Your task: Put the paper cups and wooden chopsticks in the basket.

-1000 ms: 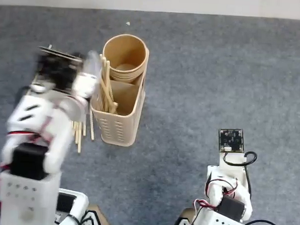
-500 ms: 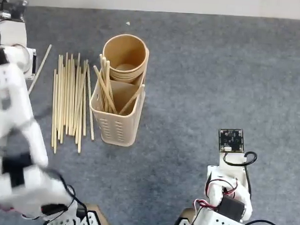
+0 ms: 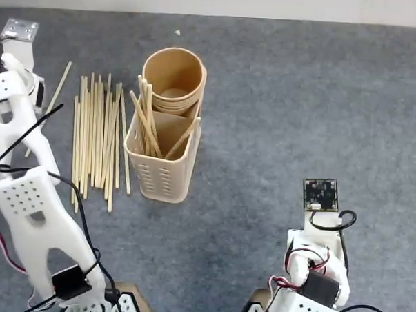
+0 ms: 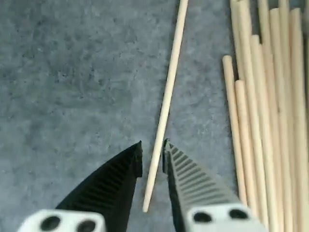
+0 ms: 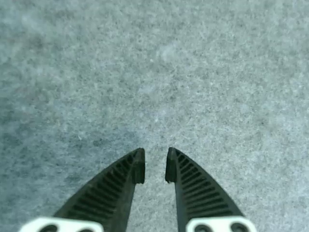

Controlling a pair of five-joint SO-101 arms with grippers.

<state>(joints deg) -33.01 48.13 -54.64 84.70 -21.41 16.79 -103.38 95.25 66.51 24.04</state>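
A grey, carpet-like surface carries everything. The white left arm stretches from the near left corner up along the left edge, with its wrist at the far left corner. The white right arm sits folded at the near right, well apart from the task's things. Left of centre stands a beige perforated plastic basket with 2 compartments. The far compartment holds brown paper cups, nested upright in a stack. The near compartment holds several pale wooden chopsticks, which lean at different angles with their tips above the rim. Just beside the basket, on its left, a loose row of more wooden chopsticks lies flat on the surface, roughly parallel and close together. Left of that row, 1 stray wooden chopstick lies at a slight slant, apart from the others. The left end effector hangs over the near end of this stray stick. Its black ribbed jaws are released, with only a narrow gap between the tips. The stick runs through that gap and is not clamped. The right end effector points down at bare surface, its jaws likewise parted by a narrow gap and holding nothing.
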